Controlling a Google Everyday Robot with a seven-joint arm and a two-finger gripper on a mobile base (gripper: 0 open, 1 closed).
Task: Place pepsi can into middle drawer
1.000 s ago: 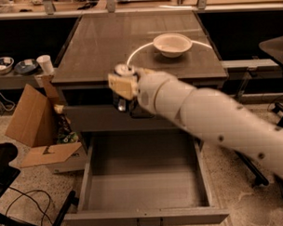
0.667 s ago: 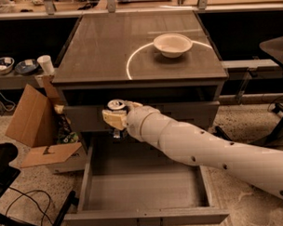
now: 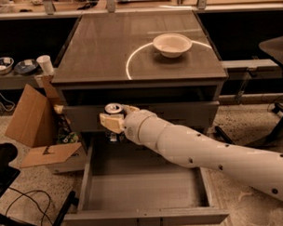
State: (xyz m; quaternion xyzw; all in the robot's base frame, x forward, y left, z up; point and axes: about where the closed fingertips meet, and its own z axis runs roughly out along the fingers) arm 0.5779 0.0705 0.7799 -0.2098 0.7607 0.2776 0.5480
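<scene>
The pepsi can (image 3: 114, 108) shows mostly as its silver top; its dark body is largely hidden by the gripper. My gripper (image 3: 112, 121) is shut on the can and holds it upright in front of the upper grey drawer front (image 3: 183, 114), above the back left of the middle drawer. The middle drawer (image 3: 144, 189) is pulled wide open, with a bare grey floor and a small dark handle (image 3: 150, 222) on its front. My white arm (image 3: 203, 147) reaches in from the right across the drawer.
A white bowl (image 3: 172, 44) sits on the cabinet top (image 3: 106, 51) inside a white ring mark. An open cardboard box (image 3: 34, 121) stands left of the cabinet. A white cup (image 3: 45, 64) and dishes are on a shelf at left. Black cables (image 3: 23, 202) lie on the floor.
My gripper with the can has come down from the cabinet top's front edge and moved left, to in front of the upper drawer front above the open drawer.
</scene>
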